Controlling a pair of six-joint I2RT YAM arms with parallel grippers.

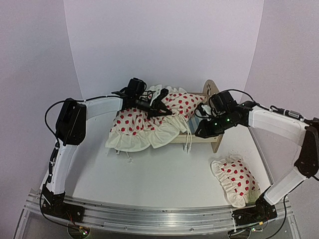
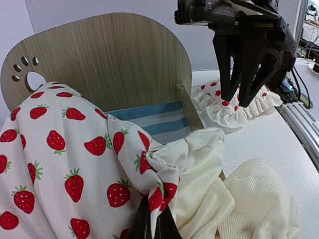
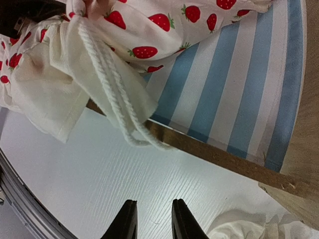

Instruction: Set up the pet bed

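Observation:
The pet bed point(image 1: 215, 141) is a light plywood frame; its rounded headboard point(image 2: 99, 59) with a paw-print cutout stands at the right end. A blue-and-white striped mattress point(image 3: 234, 84) lies in it. A cream blanket with red strawberries point(image 1: 149, 124) is heaped over the left part of the bed and hangs over the near rail point(image 3: 214, 154). My left gripper point(image 2: 152, 224) is shut on a bunched fold of the blanket point(image 2: 65, 164) above the bed. My right gripper point(image 3: 153, 214) hovers over the table just in front of the rail, open by a small gap, nothing between its fingers.
A matching ruffled strawberry pillow point(image 1: 234, 179) lies on the table at the near right, beside the right arm. White cords point(image 3: 114, 104) dangle from the blanket's edge over the rail. White walls enclose the table on three sides.

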